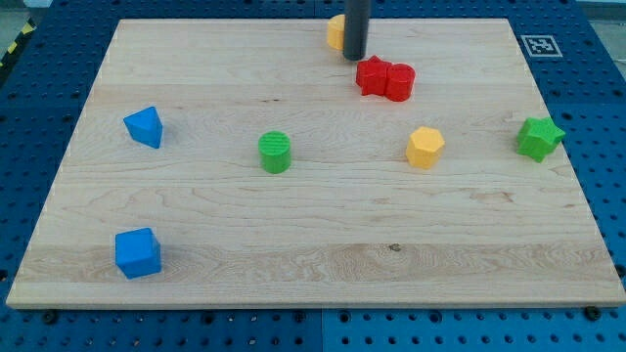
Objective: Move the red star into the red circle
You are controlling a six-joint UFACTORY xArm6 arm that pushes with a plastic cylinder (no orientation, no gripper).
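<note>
The red star [373,75] lies near the view's top, right of centre, touching the red circle [400,82] on its right side. My tip [354,58] stands just up and left of the red star, close to it; I cannot tell whether it touches. The rod partly hides a yellow block [335,32] behind it at the board's top edge.
A green cylinder [276,152] sits mid-board. A yellow hexagon block [424,147] lies right of centre. A green star [539,138] is near the right edge. A blue block [144,127] is at the left and a blue cube [137,253] at the bottom left.
</note>
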